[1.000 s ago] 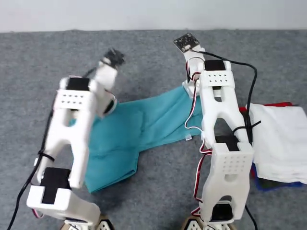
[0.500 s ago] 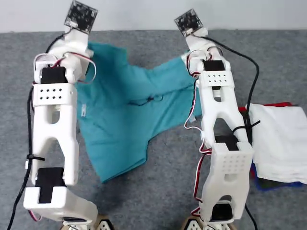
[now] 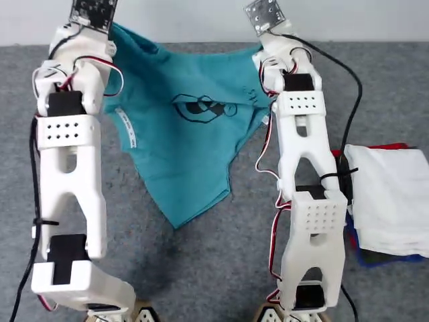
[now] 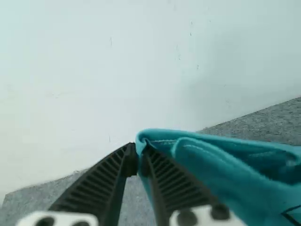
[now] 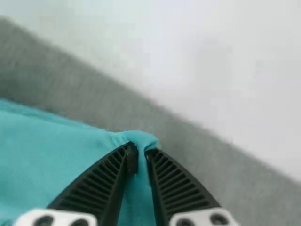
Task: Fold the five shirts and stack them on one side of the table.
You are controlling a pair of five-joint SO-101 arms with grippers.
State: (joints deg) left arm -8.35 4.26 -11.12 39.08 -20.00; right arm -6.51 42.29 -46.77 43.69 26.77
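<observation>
Stretching wide now: the teal shirt [image 3: 188, 134] is held out between both arms at the far side of the table [image 3: 201, 275]. A second ago it lay bunched and creased low on the grey surface. Half a second ago it was only partly opened.

- Dark print [image 3: 204, 109] on the chest faces up; it was hardly visible before.
- Left arm [image 3: 67, 168] has swung from a bent pose over the cloth to full reach toward the wall [image 3: 201, 20]. Right arm [image 3: 305, 168] has risen and reached further toward the wall.
- Left gripper [image 4: 138, 157]: jaws pressed together on a folded teal edge at the tips.
- Right gripper [image 5: 139, 157]: jaws pinched on a teal corner, cloth bulging just past the tips.
- Stack of folded shirts [image 3: 392, 201] is unchanged, white on top, with red and dark blue edges showing beneath.

Edges and room:
- Shirt's top edge runs close along the table's far edge, at the foot of the wall.
- Its sides narrow to a point that lies on the table between the two arms.
- Open grey surface lies nearer than that point, between the arm bases.
- The stack sits just beside the right arm's lower half; a black cable [image 3: 352, 127] loops down to its inner edge.
- A strip of grey table shows outside the left arm.
</observation>
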